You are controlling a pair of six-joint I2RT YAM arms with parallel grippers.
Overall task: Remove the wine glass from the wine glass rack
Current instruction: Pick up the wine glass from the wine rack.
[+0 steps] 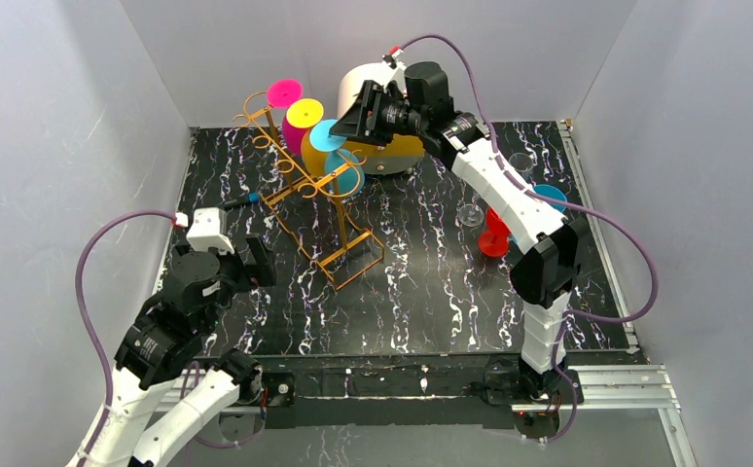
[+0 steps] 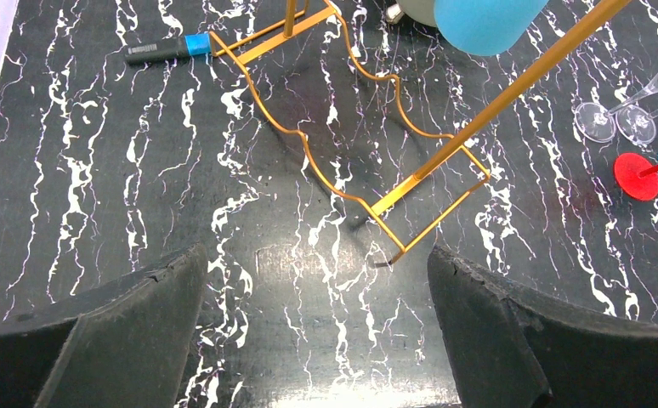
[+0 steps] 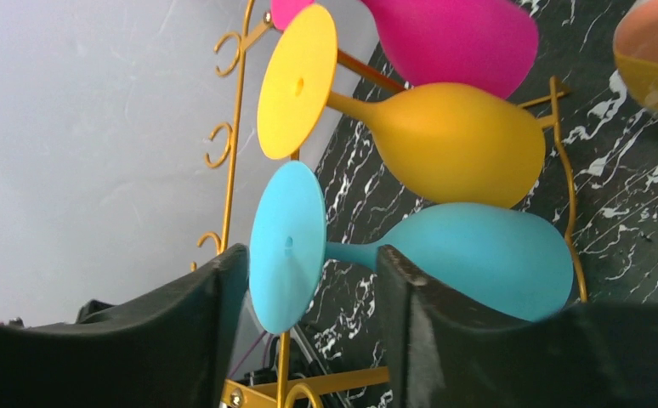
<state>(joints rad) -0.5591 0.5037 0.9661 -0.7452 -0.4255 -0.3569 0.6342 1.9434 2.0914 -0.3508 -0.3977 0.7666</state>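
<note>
Blue wine glass hangs on the wine glass rack; right gripper half-narrowed astride its foot, left gripper wide.

The wine glass rack, a tall orange-gold wire frame with curled scroll ends, stands on its rectangular base at the table's back left. The turquoise wine glass hangs bowl-down from its rails, foot uppermost, next to a yellow glass and a pink glass.

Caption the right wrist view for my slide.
Open right gripper straddles the blue wine glass hanging on the wine glass rack.
</note>
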